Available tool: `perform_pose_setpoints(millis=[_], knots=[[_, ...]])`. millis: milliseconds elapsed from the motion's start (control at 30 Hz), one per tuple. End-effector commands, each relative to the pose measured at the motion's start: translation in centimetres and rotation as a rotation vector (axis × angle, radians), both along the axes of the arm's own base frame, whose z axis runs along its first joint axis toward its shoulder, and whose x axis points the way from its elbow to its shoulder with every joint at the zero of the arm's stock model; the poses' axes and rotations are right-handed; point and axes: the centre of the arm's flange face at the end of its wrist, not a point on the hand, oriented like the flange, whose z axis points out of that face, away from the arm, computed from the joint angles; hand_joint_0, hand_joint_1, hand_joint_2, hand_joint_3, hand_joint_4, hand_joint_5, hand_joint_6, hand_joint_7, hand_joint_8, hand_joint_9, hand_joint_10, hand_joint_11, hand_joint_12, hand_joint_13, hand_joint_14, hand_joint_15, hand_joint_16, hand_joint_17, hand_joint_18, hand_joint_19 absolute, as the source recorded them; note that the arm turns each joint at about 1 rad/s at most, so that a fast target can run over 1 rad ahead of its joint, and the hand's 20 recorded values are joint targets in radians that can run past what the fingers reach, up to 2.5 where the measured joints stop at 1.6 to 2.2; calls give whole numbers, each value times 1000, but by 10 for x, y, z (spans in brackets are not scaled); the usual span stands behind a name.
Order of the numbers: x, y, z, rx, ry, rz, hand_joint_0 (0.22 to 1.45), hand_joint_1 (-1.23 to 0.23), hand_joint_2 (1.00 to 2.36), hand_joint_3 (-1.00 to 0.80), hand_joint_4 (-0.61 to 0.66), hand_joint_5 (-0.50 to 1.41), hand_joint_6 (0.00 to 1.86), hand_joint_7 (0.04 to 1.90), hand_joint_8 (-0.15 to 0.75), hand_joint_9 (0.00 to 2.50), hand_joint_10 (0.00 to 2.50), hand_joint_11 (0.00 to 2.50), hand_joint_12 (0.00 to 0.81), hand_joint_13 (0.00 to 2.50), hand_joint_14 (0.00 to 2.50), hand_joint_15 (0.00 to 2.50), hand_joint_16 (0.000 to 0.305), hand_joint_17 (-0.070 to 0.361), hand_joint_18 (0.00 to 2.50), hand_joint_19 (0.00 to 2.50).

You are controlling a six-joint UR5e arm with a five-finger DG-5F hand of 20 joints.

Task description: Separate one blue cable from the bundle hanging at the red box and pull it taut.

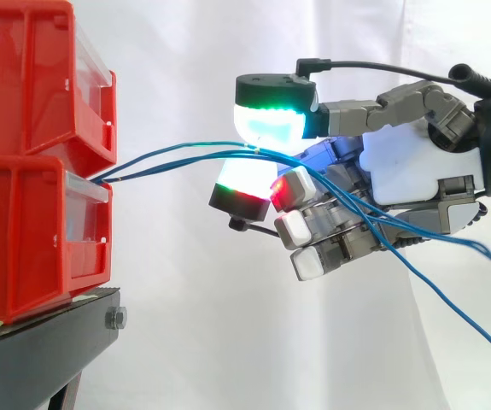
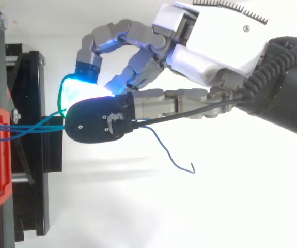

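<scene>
Blue cable [image 1: 195,145] is running rightward from the red box [image 1: 23,239] into the robot hand [image 1: 403,166], which is pinching it between glowing pads [image 1: 271,124]; drawing steadily right, leaving the looser strands [image 1: 352,203] draping free, is looking wisest.

At the left, the upper bin [image 1: 32,77] sits on the lower bin [image 1: 23,239], which stands on the stand [image 1: 49,342]. The cables [image 1: 160,162] run from the lower bin's front rightward to the hand [image 1: 399,166]. There several cables lie between the fingers [image 1: 271,120], pressed from above and below.
</scene>
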Motion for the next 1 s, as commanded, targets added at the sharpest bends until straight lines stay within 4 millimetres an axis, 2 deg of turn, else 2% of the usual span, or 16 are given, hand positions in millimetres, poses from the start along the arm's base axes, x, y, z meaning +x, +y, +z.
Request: perform_pose_setpoints(millis=[0,300,533,633,667,733,967], knots=[[0,2,0,1,-1,-2,642,-655,1010,-387,242,-208,852,1062,357,1150,20,1168,435,1065,22,673,47,107,934,545],[0,3,0,3,-2,-2,646,-697,1009,-390,236,-209,880,1059,365,1155,20,1189,438,1072,21,677,48,108,947,545],[-1,2,0,5,1,-6,643,-726,1021,-183,128,-212,909,1190,363,1177,18,1225,436,1087,23,695,48,108,955,541],[-1,2,0,9,1,-4,641,-704,1017,-252,190,-210,911,1140,362,1190,19,1228,437,1088,23,697,48,108,955,552],[0,4,-1,10,1,-5,629,-660,1009,-388,204,-208,904,1127,359,1196,19,1238,435,1088,23,703,48,108,954,559],[-1,3,-1,11,1,-6,631,-645,1005,-437,209,-207,901,1122,363,1199,19,1236,436,1090,21,692,48,108,954,552],[-1,5,0,11,3,-6,640,-689,1018,-253,155,-193,904,1207,371,1237,19,1261,435,1096,23,687,48,108,959,560]])
